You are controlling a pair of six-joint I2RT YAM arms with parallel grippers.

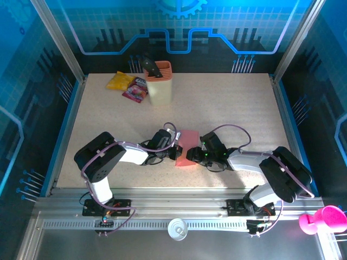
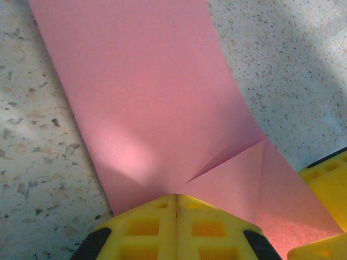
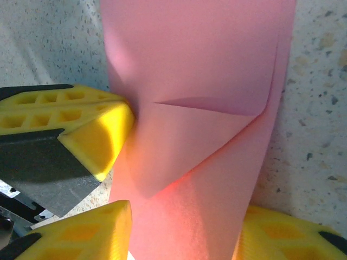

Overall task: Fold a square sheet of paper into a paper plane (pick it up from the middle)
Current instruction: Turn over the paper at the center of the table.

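Note:
The square sheet of paper (image 1: 187, 147) lies on the table's near middle, pink-red and folded into a long strip, with one corner turned over into a triangular flap (image 2: 244, 173) (image 3: 190, 146). My left gripper (image 1: 174, 151) (image 2: 176, 197) comes in from the left, its yellow fingers shut tight together, their tips resting on the strip's edge beside the flap. My right gripper (image 1: 196, 155) (image 3: 190, 238) reaches in from the right and stands open, one finger (image 3: 103, 227) on each side of the strip's width. A paper plane is out of view.
At the back left stands a peach-coloured holder (image 1: 159, 82) with a dark tool in it. Beside it lie a yellow packet (image 1: 120, 81) and a purple-pink packet (image 1: 135, 89). Blue walls rim the speckled table (image 1: 233, 108).

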